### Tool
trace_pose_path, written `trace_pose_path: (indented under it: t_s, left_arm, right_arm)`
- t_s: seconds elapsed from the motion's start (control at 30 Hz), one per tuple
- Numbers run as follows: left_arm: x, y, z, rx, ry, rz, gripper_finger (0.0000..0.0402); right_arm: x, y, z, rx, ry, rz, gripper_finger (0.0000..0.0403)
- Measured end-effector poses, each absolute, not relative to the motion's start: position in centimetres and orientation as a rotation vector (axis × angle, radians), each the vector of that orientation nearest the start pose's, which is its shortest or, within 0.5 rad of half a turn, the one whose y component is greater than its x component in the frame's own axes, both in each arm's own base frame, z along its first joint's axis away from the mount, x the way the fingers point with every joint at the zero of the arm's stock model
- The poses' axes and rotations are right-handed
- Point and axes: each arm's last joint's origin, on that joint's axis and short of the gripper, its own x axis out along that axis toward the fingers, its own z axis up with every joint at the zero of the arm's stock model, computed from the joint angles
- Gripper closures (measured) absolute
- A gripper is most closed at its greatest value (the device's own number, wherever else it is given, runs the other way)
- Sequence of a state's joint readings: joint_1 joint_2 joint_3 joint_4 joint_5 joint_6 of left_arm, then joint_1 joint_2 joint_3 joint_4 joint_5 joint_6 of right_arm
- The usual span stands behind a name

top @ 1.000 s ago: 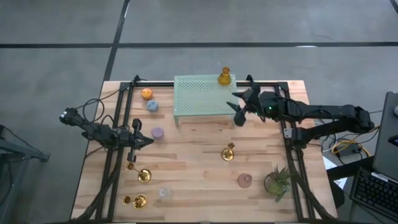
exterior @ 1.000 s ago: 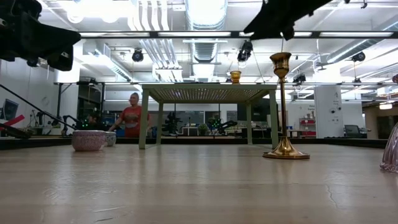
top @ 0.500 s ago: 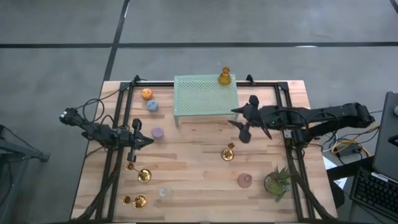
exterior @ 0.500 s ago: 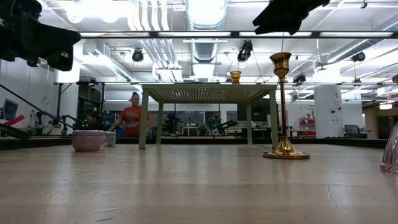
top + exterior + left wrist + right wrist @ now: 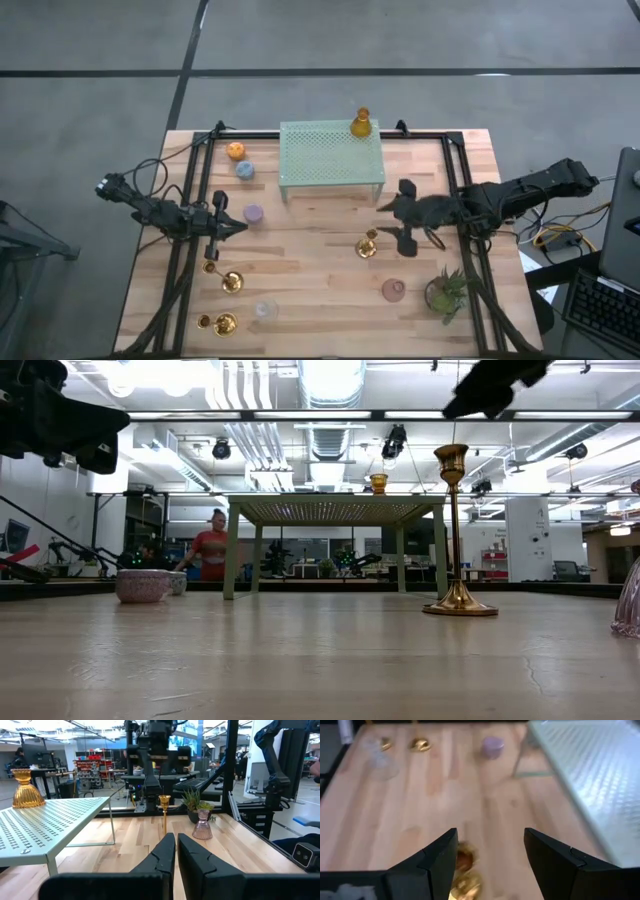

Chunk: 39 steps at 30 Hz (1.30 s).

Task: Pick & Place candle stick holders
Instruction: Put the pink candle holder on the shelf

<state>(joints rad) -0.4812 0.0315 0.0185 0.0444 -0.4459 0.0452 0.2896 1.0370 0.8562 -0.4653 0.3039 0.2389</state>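
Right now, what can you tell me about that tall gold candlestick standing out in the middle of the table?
The gold candlestick holder is shiny, brass-looking metal: a round flared base, a long thin stem and a small cup on top. It stands upright and alone on the bare wooden table, in front of the pale green mesh rack. Nothing touches it. The right gripper, open, hovers just beside and above it, with the holder showing between its fingers in the right wrist view.

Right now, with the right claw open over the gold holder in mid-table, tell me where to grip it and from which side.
Grip the gold candle stick holder on its thin upright stem, probably just under the cup. It stands upright on a flared round base, free of neighbours. The right claw is open just beside it, so lower it from above with one finger on each side of the stem, then close.
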Motion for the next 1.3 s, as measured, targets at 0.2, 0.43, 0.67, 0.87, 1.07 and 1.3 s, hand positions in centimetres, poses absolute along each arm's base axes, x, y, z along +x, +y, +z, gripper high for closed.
trace_pose_path:
  t_s: [0.2, 0.43, 0.67, 0.87, 1.07, 1.3]
  left_arm:
    - [9.1, -3.3, 17.2, 0.031, -0.029, -0.035, 0.0376]
    - [9.1, -3.3, 17.2, 0.031, -0.029, -0.034, 0.0376]
    - [9.1, -3.3, 17.2, 0.031, -0.029, -0.035, 0.0376]
    - [9.1, -3.3, 17.2, 0.031, -0.029, -0.035, 0.0376]
    - [9.1, -3.3, 17.2, 0.031, -0.029, -0.034, 0.0376]
    - [9.1, -3.3, 17.2, 0.031, -0.029, -0.034, 0.0376]
  right_arm:
    - [19.6, 8.5, 28.4, 0.162, 0.677, 0.073, 0.0184]
    - [18.5, 12.2, 27.5, 0.279, 0.754, 0.156, 0.0184]
    - [18.3, 14.5, 25.3, 0.311, 0.886, 0.124, 0.0184]
    - [18.5, 16.0, 23.4, 0.273, 0.970, 0.105, 0.0184]
    - [19.2, 16.6, 22.4, 0.207, 1.042, 0.057, 0.0184]
    - [19.9, 17.2, 22.2, 0.164, 1.108, -0.003, 0.0184]
